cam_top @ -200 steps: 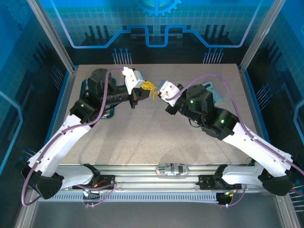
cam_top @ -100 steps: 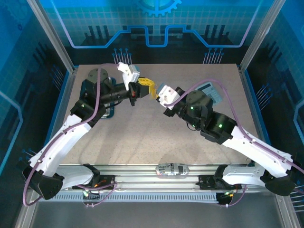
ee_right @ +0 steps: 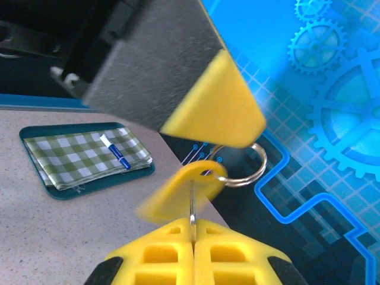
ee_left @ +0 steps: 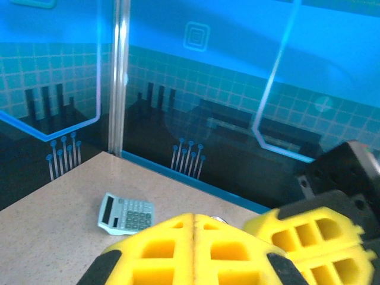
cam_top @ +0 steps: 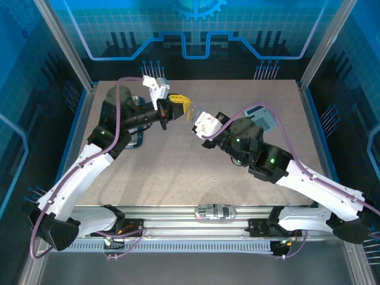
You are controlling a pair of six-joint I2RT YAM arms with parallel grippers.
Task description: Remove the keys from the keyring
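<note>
— What's the overhead giving you?

— I see both arms raised over the far half of the table (cam_top: 178,172). The left gripper (cam_top: 183,107) and the right gripper (cam_top: 196,117) meet tip to tip. The calculator (cam_top: 261,116) lies behind the right arm. Whatever sits between the tips is too small for me to make out there.

— And the left wrist?

— My left fingers (ee_left: 154,249) are pressed flat together, with one seam between them. The right gripper's yellow fingers sit just beside them, on the right. I can't tell here what's pinched.

— Right wrist?

— Clearer. My right fingers (ee_right: 154,255) are closed tight on the key (ee_right: 192,208), a thin metal edge running into their seam. Above it hangs the keyring (ee_right: 178,196), a blurred yellow tag on its loop (ee_right: 252,169). The loop's top passes behind the left finger's yellow tip, so it looks clamped there. All of it is in the air, between the two grippers. At lower left a tray (ee_right: 71,126) holds a checked cloth (ee_right: 65,157) and a pen (ee_right: 116,153).
</note>
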